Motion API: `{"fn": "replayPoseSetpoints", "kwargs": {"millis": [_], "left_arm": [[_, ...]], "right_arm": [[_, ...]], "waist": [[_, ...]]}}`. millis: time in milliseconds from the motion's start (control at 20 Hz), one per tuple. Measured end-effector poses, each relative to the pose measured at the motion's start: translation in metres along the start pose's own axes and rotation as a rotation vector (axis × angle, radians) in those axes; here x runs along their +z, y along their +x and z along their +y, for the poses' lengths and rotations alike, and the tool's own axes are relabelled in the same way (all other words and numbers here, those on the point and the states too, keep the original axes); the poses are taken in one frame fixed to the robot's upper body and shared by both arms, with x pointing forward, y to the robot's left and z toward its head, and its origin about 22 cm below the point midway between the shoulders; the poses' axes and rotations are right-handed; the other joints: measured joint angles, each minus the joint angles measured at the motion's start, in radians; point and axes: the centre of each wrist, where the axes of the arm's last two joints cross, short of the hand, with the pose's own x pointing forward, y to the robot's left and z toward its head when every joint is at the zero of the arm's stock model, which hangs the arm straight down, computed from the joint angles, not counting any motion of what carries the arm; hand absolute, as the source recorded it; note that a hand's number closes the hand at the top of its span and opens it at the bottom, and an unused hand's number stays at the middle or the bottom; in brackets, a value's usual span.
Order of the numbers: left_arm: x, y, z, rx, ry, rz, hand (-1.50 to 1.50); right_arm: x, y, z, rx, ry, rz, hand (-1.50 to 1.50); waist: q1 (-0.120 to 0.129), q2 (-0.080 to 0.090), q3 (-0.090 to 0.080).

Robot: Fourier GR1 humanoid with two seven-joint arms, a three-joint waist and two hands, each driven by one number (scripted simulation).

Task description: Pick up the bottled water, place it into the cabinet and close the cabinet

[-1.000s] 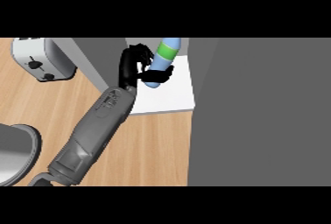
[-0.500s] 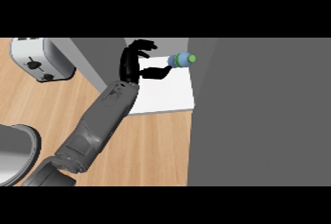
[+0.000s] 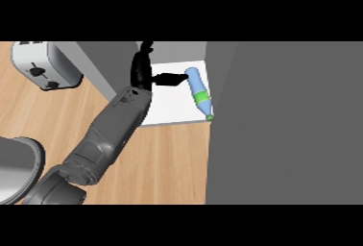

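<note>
Blue bottled water (image 3: 198,92) lying on white cabinet (image 3: 170,103) shelf.

Even, flat light, moderately bright, no clear source. No glare or hotspots. The wooden surface (image 3: 163,158) is evenly lit, with almost no cast shadows. The white shelf (image 3: 170,108) reads brightest; the grey door (image 3: 284,125) is a dull uniform tone. The robot hand (image 3: 145,72) is near-black, detail lost. No edge distortion.
</note>
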Motion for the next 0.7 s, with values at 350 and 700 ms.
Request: {"fn": "replayPoseSetpoints", "kwargs": {"millis": [350, 700], "left_arm": [[-0.004, 0.004, 0.002, 0.132, -0.037, -0.047, -1.50], [-0.001, 0.009, -0.003, 0.325, -0.113, -0.150, -1.50]], "right_arm": [[0.004, 0.002, -0.001, 0.000, 0.005, 0.002, -1.50], [0.010, 0.001, -0.006, 0.022, -0.017, -0.004, -1.50]], "waist": [[0.003, 0.002, -0.003], [0.027, -0.005, -0.002]]}}
